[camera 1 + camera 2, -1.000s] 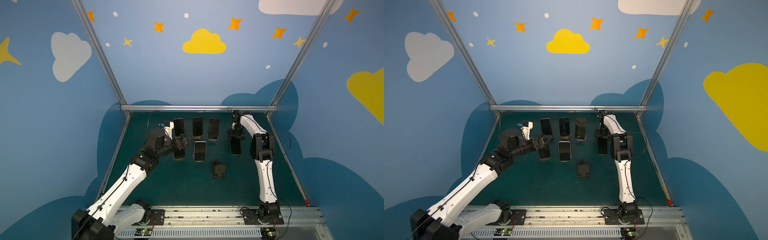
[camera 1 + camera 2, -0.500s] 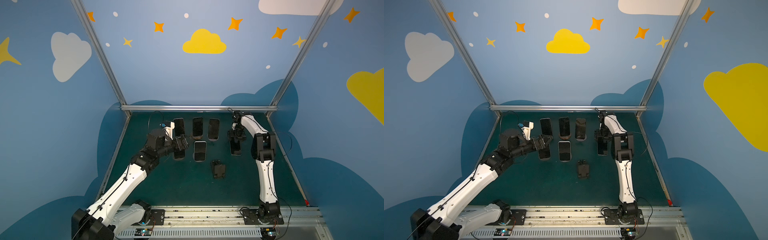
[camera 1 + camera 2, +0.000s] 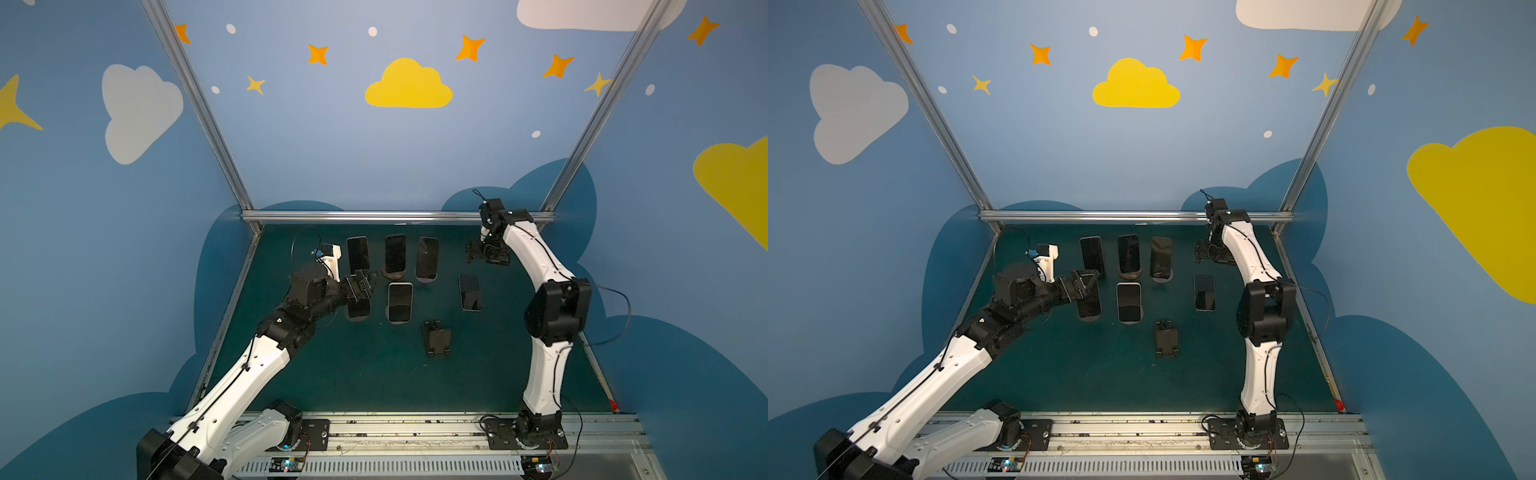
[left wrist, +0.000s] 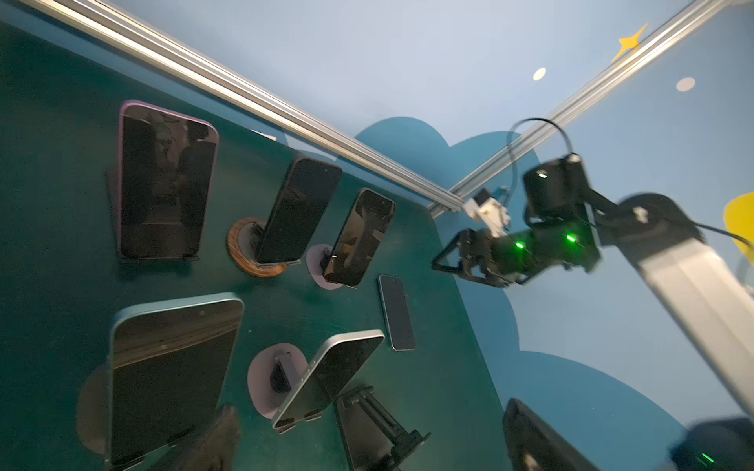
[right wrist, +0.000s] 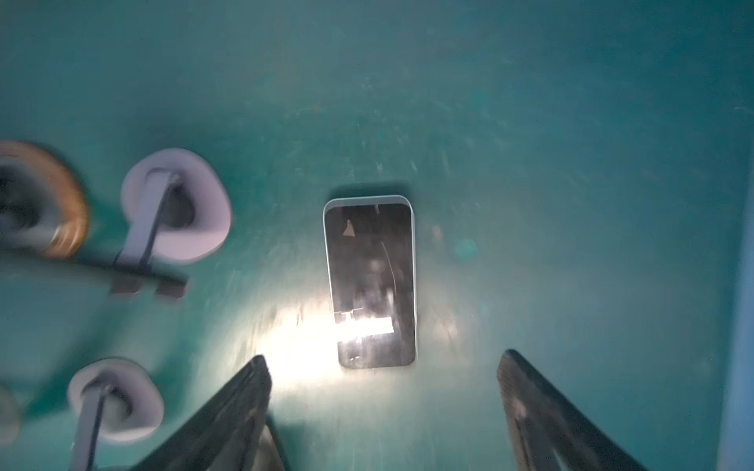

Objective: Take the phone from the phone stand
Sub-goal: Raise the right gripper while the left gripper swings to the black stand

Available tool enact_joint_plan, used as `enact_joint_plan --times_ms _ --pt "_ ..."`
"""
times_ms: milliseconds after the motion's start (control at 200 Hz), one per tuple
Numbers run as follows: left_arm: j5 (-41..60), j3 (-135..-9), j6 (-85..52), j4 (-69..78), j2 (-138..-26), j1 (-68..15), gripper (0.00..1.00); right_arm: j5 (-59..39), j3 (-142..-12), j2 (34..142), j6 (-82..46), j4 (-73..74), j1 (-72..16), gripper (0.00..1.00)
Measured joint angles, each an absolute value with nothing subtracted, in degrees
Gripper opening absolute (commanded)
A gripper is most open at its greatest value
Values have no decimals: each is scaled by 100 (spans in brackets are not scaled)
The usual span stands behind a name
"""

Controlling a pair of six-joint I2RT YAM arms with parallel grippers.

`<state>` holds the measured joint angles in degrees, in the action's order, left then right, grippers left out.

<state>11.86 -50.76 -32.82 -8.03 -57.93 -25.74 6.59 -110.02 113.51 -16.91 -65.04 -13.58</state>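
1. The phone (image 3: 470, 292) lies flat, screen up, on the green bench (image 3: 374, 386), toward its right edge and touching no stand.
2. The right jaws hang above the bench near its back right corner, spread apart and empty. In the right wrist view the fingertips (image 5: 245, 399) stand well clear of the flat phone.
3. An empty black stand (image 3: 436, 338) sits near the bench's middle, closer to the front edge than the phone.
4. Three back-row phones (image 3: 395, 253) lean on stands, and a front-middle phone (image 3: 400, 301) leans on another.
5. The left jaws are wide apart, holding nothing, just beside the front-left phone (image 3: 1090, 305) on its stand.
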Motion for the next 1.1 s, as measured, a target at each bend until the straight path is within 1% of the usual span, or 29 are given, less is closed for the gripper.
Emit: enact_joint_plan --times_ms 40,165,335,441,546,666,796,1101 --pt "1020 -5076 -3271 -836 -5789 -2628 100 722 -10407 10777 -1789 -6361 -1503 88" --pt "499 -4967 -3234 -882 -5616 -2919 100 812 -9096 9649 -1981 -5968 -1822 88" --pt "-360 -4783 -3225 -1081 -5183 -3518 100 862 -7314 8226 -2080 -5234 -1673 88" --pt "-1111 -4807 -3111 -1160 -5162 -4333 100 972 -6278 7347 -2117 -4375 -1619 88" --pt "-1726 -4980 -3044 -1293 -5540 -5096 100 1022 -5371 6626 -2060 -3365 -1621 88" --pt "-2388 -5238 -3087 -1385 -6263 -5913 100 1081 -5068 6298 -2060 -2775 -1590 88" --pt "-2786 -5710 -3450 -1678 -7096 -6565 100 1094 -5033 6211 -2075 -2322 -1579 88" --pt "-3208 -6519 -5207 -2373 -8722 -7247 100 1153 -4941 6134 -2082 -2073 -1557 88"
